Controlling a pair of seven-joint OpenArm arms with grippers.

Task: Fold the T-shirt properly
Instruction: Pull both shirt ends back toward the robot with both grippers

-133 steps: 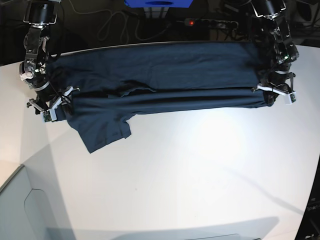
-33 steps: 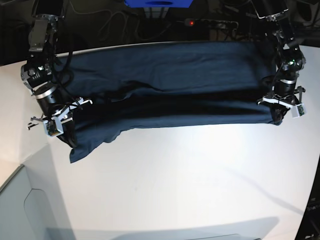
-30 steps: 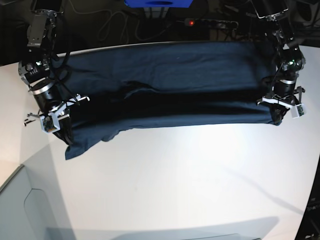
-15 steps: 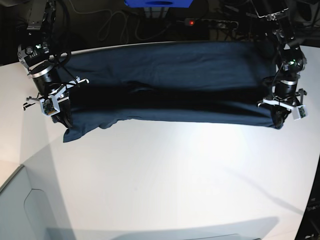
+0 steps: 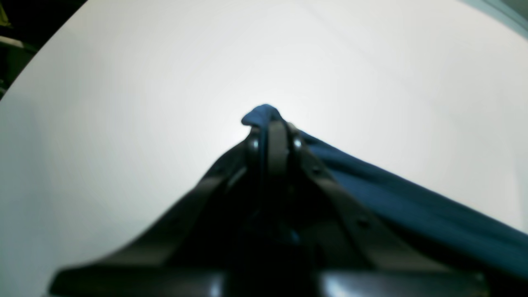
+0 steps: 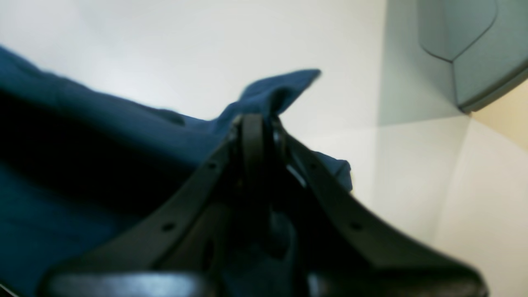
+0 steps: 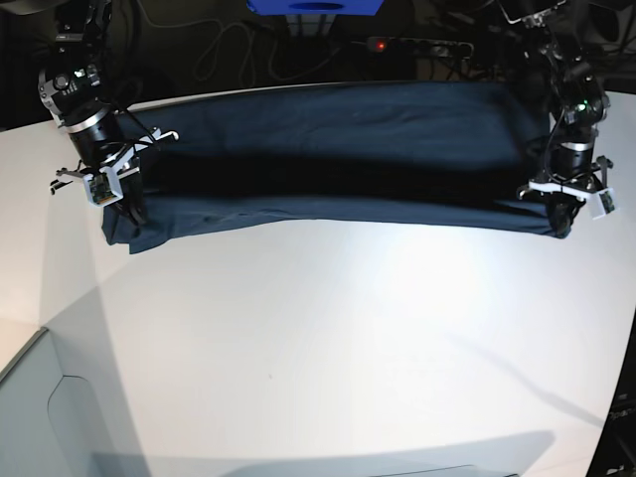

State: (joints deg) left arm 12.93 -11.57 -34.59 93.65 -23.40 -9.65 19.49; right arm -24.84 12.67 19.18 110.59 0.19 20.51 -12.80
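The dark navy T-shirt [image 7: 338, 129] lies stretched sideways across the far part of the white table [image 7: 348, 348], doubled over with a deep shadowed fold along its middle. My left gripper [image 7: 559, 221] is shut on the shirt's front corner at the right end. In the left wrist view a small tuft of cloth [image 5: 264, 113] pokes past the closed fingertips [image 5: 277, 132]. My right gripper [image 7: 121, 221] is shut on the front corner at the left end. There, in the right wrist view, a flap of cloth [image 6: 280, 88] sticks out beyond the tips [image 6: 252, 123].
Behind the table sit a power strip with a red light [image 7: 378, 45], loose cables [image 7: 224, 50] and a blue object [image 7: 313, 6]. A grey panel [image 7: 40, 417] fills the lower left corner. Bare white tabletop runs from the shirt to the front edge.
My right gripper has carried its end of the shirt up and back. The sleeve corner that hung low at the left has drawn level, and the front edge now runs straighter.
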